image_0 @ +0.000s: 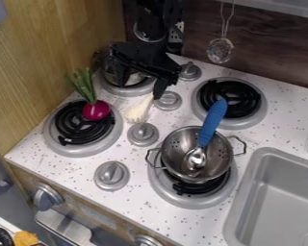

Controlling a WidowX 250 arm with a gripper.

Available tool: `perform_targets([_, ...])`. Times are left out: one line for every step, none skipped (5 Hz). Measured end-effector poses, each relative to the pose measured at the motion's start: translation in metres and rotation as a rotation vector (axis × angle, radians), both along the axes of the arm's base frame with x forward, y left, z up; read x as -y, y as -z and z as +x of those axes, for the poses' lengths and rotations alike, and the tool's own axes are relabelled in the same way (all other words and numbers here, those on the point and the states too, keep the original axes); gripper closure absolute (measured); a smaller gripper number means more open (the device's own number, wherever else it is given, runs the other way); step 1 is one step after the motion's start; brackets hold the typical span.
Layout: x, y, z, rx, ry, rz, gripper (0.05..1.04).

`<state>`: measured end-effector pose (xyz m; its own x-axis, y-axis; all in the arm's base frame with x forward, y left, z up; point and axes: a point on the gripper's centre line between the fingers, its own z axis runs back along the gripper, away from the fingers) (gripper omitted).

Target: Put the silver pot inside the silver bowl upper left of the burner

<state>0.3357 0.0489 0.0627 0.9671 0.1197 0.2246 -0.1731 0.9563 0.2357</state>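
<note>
Big pot waits well away from the open gripper

From where I'm standing, I'd call the two-handled thing with holes the pot (173,161), and the far one the bowl (103,63), though the names could fit the other way. The gripper (140,91) hangs by the bowl, its fingers spread apart. Best, I think, to lift clear of that rim, cross over high, then come down straight with one finger inside the pot's wall, well off the spoon (212,123). Pinch firmly and raise it level, or the spoon may tip out. The pot sits on the near burner (161,185) beside the sink (247,187), nearer me and to the gripper's right as I look.
</note>
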Motion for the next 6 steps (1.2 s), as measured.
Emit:
perform_targets([0.001,0.009,-0.004,-0.028,-0.002,-0.003,0.083])
perform_targets([0.02,0.008,-0.014,-0.029,0.051,-0.003,0.083])
perform_targets([0.039,-0.007,-0.022,-0.073,0.07,-0.041,0.083])
perform_targets([0.088,-0.027,-0.036,-0.091,0.186,-0.123,0.083])
perform_targets([0.132,-0.013,-0.061,-0.115,0.268,-0.136,0.083])
perform_targets([0.161,0.005,-0.08,-0.077,0.315,-0.12,0.083])
